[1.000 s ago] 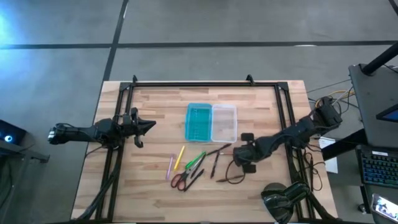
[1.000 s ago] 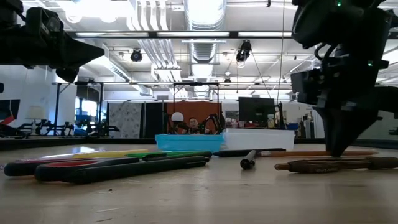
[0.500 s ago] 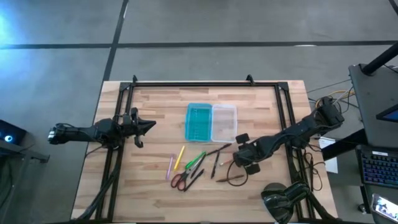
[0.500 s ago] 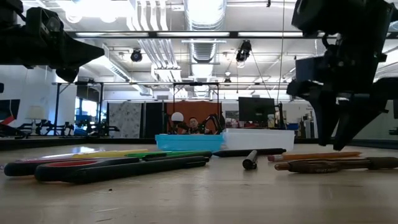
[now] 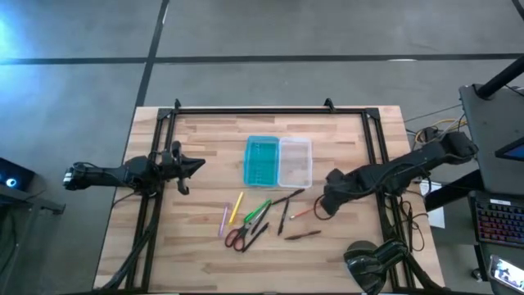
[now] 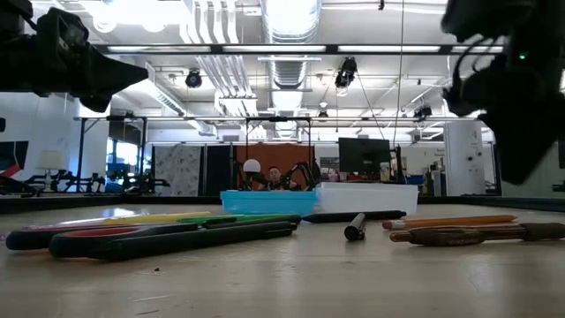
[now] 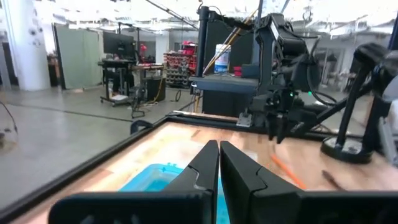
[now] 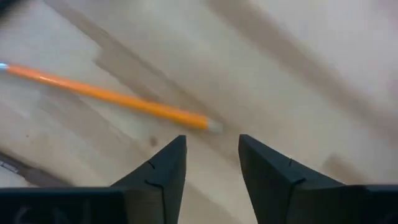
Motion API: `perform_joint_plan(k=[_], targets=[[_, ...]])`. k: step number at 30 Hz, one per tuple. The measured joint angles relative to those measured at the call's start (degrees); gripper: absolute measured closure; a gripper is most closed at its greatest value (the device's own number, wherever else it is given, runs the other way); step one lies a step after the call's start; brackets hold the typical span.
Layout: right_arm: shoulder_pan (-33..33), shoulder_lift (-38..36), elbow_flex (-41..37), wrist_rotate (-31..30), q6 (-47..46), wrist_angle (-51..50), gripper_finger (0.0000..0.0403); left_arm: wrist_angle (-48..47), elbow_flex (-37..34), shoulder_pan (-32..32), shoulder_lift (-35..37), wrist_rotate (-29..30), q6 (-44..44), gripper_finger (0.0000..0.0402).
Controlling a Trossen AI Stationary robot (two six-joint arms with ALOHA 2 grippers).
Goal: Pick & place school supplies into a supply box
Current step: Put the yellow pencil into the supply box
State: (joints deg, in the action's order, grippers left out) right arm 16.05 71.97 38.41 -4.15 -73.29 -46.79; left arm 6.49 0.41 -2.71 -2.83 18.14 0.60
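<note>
Nothing is in my right claw point(image 8: 210, 163): its fingers stand apart, hovering over bare wood just beside the blunt end of the orange pencil point(image 8: 106, 96), which lies flat on the table point(image 5: 205, 139). Half a second ago this claw hung lower and nearer the brown pen point(image 5: 302, 235); now it sits higher and farther toward my right side, off both pieces. Around it the other supplies lie loose: the dark pen point(image 5: 283, 219), the green pen point(image 5: 256, 211), the yellow pencil point(image 5: 236, 206), the pink pen point(image 5: 224, 220) and the red-handled scissors point(image 5: 237, 238). Beyond them the supply box point(image 5: 278, 161) lies open, teal half beside clear half, and I see no supplies in it, so I judge every piece is left to place. My left claw point(image 5: 196, 165), pinched together, waits at the table's left edge, unmoved.
</note>
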Motion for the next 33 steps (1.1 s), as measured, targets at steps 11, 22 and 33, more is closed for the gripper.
perform_joint_plan(k=[11,22,33], targets=[[0.36,0.64,-0.48,0.60,-7.75,1.52,0.0293,7.09,0.88,0.14,0.01,12.54,44.48,0.0401],[0.40,0.47,-2.27,1.98,-6.43,0.25,0.0294,11.07,3.87,0.11,-3.07,15.96,55.90,0.0401],[-2.94,0.45,-5.03,2.49,-1.19,3.78,0.0324,6.54,28.53,0.13,-41.21,3.57,49.46,0.0401]])
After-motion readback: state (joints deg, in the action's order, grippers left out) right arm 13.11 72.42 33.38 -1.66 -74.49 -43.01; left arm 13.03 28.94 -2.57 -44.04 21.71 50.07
